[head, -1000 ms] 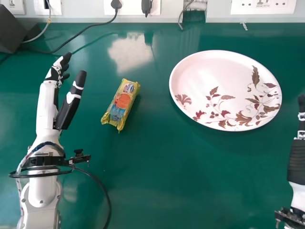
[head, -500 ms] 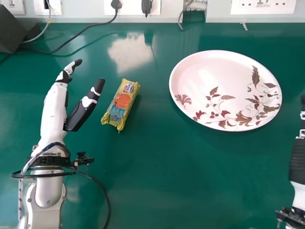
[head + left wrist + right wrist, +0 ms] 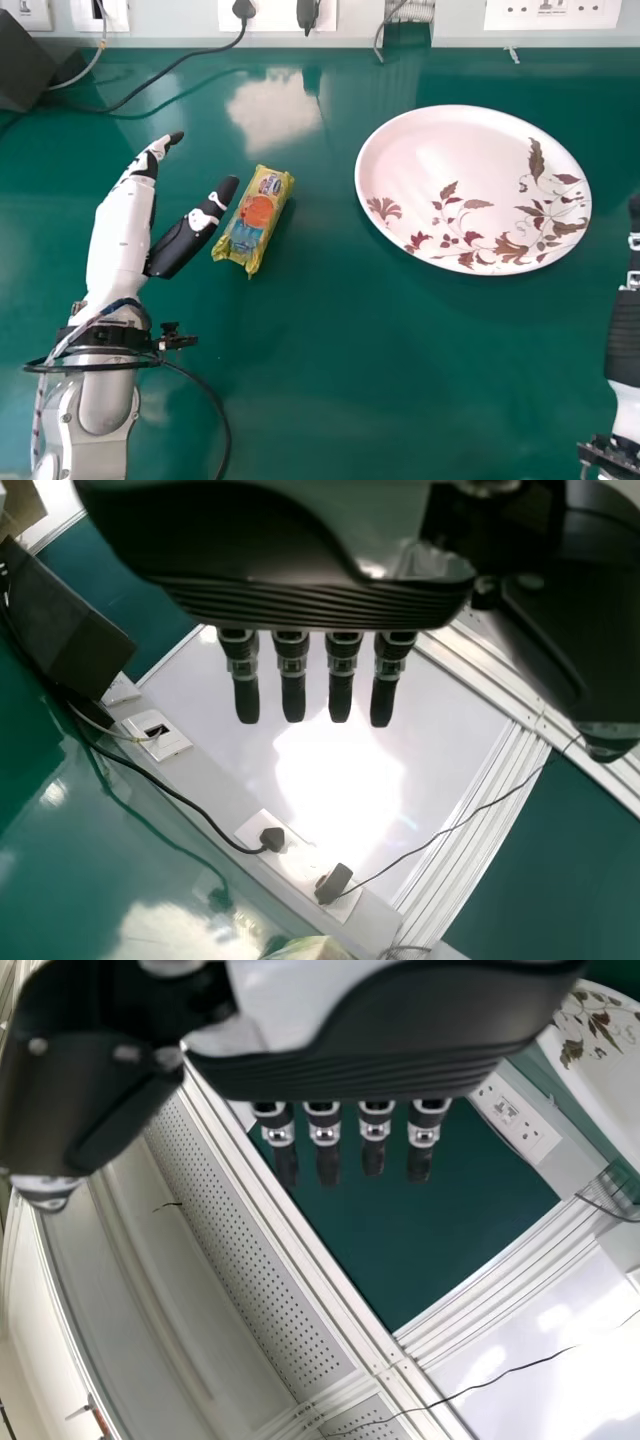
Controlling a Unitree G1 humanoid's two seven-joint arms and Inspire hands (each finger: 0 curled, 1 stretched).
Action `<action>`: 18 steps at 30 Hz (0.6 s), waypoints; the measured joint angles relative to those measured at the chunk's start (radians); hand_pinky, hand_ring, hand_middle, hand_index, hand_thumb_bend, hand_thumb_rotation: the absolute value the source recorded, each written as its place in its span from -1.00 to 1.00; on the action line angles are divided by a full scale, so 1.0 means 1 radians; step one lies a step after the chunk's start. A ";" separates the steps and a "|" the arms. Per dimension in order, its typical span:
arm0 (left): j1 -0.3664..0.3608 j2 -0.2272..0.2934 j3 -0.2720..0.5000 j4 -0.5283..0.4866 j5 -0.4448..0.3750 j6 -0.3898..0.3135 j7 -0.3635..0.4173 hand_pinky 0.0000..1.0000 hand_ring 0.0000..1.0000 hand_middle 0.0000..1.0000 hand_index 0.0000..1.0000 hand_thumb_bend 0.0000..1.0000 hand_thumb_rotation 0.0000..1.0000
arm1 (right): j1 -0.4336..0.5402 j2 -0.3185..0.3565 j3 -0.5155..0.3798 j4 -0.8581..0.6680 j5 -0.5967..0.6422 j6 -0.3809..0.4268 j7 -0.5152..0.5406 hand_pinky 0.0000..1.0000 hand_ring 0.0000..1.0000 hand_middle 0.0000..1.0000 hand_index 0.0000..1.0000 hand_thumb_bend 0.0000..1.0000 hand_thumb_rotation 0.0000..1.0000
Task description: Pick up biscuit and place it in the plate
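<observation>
Green glossy table fills most of what we see from the head cam, w/ white wall sockets at the back & a black cable running btwn a plug and the dark box in the far left corner. We've got the biscuit in its yellow wrapper lying on the table, left of centre, at a slant w/ its far end angled to the right. Our left hand is just beside it on the left, open, fingers pretty much straight & thumb spread out toward the wrapper, nothing in its grip. Plate's over on the right: we're talking a big white plate w/ a reddish-brown leaf & flower pattern, well apart from the biscuit. Our right hand is at the head view's right edge, past the plate & nearer us, also open w/ straight fingers, FWIW.
</observation>
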 measured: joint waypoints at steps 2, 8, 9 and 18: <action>0.000 0.006 -0.004 0.000 0.009 0.006 -0.003 0.78 0.92 0.95 0.85 1.00 0.39 | 0.000 0.000 0.000 0.000 -0.001 0.000 -0.003 0.91 1.00 1.00 0.99 1.00 -0.02; -0.004 0.031 -0.021 -0.022 0.048 0.052 -0.062 0.87 0.95 0.95 0.89 1.00 0.41 | 0.000 0.000 0.001 0.000 -0.001 0.000 -0.008 0.95 1.00 1.00 1.00 1.00 0.02; -0.005 0.034 -0.022 -0.029 0.050 0.059 -0.072 0.84 0.93 0.94 0.87 1.00 0.40 | 0.000 0.000 0.001 0.000 -0.001 0.000 -0.008 0.96 1.00 1.00 1.00 1.00 0.01; -0.035 0.064 -0.042 -0.048 0.098 0.115 -0.165 0.80 0.91 0.98 0.85 1.00 0.40 | 0.000 0.000 0.002 -0.002 -0.004 0.000 -0.010 0.92 1.00 1.00 0.97 1.00 0.00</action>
